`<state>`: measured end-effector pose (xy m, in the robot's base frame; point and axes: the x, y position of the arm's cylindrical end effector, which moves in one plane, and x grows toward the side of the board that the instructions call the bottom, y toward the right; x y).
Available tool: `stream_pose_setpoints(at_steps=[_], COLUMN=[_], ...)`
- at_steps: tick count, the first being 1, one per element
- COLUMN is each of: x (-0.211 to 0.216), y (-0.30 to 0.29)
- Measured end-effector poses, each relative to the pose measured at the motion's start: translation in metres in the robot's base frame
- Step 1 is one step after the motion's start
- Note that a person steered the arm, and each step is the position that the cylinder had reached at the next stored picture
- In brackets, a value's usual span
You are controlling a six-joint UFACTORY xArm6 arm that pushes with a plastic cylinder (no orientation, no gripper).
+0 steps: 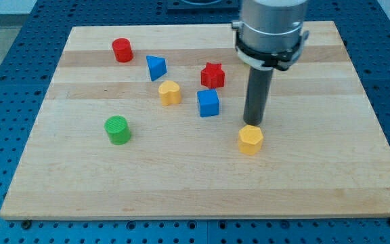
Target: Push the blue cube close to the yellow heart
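Since we carry no claw, only a dark rod, nothing is held — my tip [253, 125] sits just behind the yellow hexagonal block [250, 139], seemingly touching its top edge. On the wooden worktop [317, 176], the blue cube [208, 103] lies to the view's left of my tip, near the yellow heart [170, 93] — apart, not touching. A red star-shaped block [212, 74] stands just above the cube.

The arm's grey cylindrical wrist housing [271, 30] enters from the view's top, right of centre. A straight dark rod [257, 91] hangs vertically from it, its tip [253, 125] at the worktop.
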<state>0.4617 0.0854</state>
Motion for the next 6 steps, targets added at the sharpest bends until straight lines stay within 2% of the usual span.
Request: stream_pose_setpoints(at_steps=[2, 6], x=[-0.052, -0.062], y=[-0.003, -0.045])
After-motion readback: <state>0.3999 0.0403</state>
